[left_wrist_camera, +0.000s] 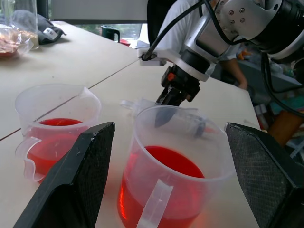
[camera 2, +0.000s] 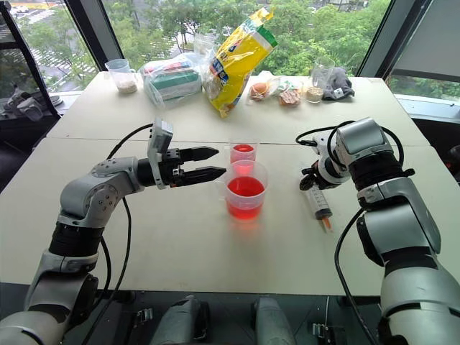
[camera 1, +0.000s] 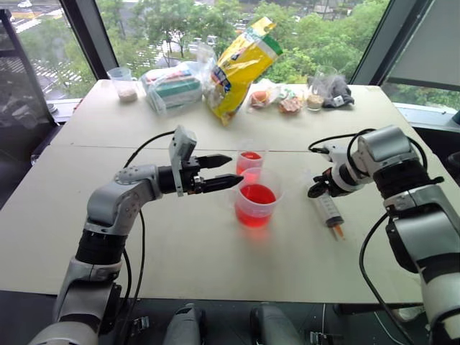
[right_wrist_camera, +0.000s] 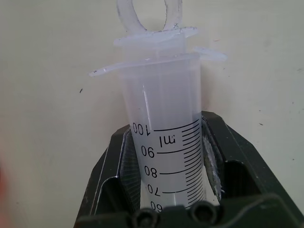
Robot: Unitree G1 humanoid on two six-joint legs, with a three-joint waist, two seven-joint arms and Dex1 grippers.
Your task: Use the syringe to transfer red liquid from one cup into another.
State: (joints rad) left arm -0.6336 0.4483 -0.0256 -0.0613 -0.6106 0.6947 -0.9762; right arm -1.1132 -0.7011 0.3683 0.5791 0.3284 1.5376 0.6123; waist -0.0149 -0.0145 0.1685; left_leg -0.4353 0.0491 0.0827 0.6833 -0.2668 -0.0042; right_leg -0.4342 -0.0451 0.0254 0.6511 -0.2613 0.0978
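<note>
A wide, pale desk (camera 1: 180, 237) stands before tall windows, its far edge crowded with a yellow snack bag (camera 1: 241, 68), clear bagged packets (camera 1: 172, 88) and a small cup of beige grains (camera 1: 126, 83). Near the desk's middle stands the wider handled cup (camera 1: 256, 205), roughly half full of red liquid (camera 1: 257, 195); the narrower cup (camera 1: 250, 159) stands just behind it, touching or nearly so, also roughly half full of red liquid. The left gripper (camera 1: 231, 172) reaches in level from the left, its two black fingers (left_wrist_camera: 71, 180) spread wide on either side of the wider cup's handle side (not touching it). To the right, well apart from the cups, the syringe (camera 1: 330, 210) lies flat on the desk, orange tip toward the robot. The right gripper (right_wrist_camera: 166, 156) points steeply down onto it, and its fingers (right_wrist_camera: 111, 166) are pressed against both sides of the clear barrel at the upper graduation marks, just below the flange, with the plunger pushed fully in.
</note>
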